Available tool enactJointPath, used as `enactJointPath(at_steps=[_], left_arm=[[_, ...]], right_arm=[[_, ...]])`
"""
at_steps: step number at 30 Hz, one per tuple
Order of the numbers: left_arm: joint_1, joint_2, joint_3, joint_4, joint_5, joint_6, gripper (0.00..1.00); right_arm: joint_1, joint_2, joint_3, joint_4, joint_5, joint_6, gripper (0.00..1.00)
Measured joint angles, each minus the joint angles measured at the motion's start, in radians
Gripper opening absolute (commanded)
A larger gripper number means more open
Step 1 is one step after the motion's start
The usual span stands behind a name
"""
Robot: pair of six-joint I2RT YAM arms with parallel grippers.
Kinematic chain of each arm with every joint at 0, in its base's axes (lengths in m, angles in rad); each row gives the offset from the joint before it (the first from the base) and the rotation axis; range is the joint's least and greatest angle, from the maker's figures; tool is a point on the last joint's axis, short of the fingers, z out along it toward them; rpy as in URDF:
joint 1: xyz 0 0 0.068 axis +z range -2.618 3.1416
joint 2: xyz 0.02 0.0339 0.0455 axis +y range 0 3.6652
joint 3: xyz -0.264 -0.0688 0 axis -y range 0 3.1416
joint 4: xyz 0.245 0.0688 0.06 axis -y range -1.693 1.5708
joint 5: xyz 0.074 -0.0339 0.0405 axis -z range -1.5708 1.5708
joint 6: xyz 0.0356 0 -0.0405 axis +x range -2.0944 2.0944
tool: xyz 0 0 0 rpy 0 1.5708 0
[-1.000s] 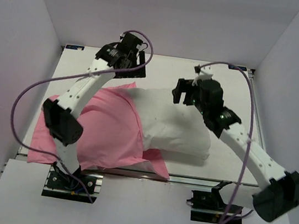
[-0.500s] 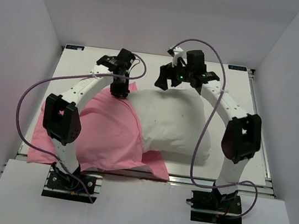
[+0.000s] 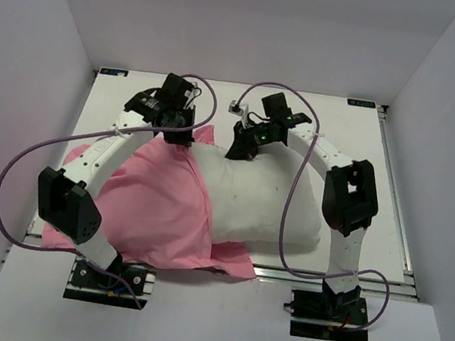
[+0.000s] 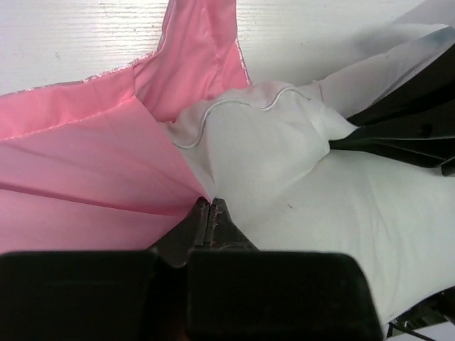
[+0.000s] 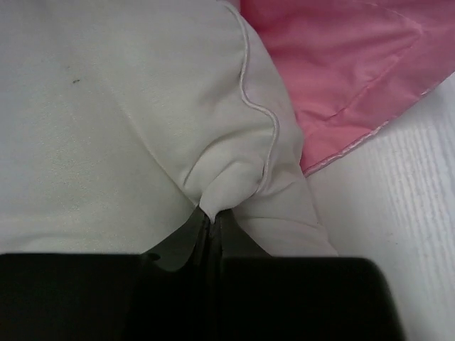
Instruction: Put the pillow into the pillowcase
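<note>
1. The left gripper [image 4: 208, 219] is closed tight. Its tips meet right on the line where the pink pillowcase [image 4: 85, 163] meets white fabric. Pink creases run into the tips, but I cannot tell whether pink, white or both are caught.
2. The right gripper [image 5: 211, 215] is closed on a pinched fold of the white pillow [image 5: 106, 128], just beside its piped corner.
3. In the top view both grippers are down on the pillow's far side, near each other, the left one at its far-left corner.
4. The pillow lies across the middle of the worktop [image 3: 357, 155], its long side along the near edge. Its right end is bare and its left end is covered by pink fabric.
5. The pillowcase spreads over the left half of the worktop and reaches the near-left corner. A pink flap shows beneath the pillow along the near edge.
</note>
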Motion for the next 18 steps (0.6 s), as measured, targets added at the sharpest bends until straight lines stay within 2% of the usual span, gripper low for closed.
enactJointPath(at_steps=[3, 7, 13, 18], left_arm=[[-0.004, -0.019, 0.0, -0.01, 0.006, 0.015, 0.0], [-0.002, -0.02, 0.007, -0.001, 0.027, 0.03, 0.0], [-0.001, -0.02, 0.128, 0.037, 0.073, 0.05, 0.0], [-0.007, -0.043, 0.191, 0.154, 0.164, 0.059, 0.0]], right_arm=[[0.013, -0.031, 0.002, -0.028, 0.003, -0.016, 0.0], [0.016, -0.135, -0.016, 0.021, 0.168, 0.04, 0.0], [0.024, -0.426, -0.085, 0.183, 0.415, 0.09, 0.0], [0.023, -0.674, -0.237, 0.374, 0.475, 0.095, 0.0]])
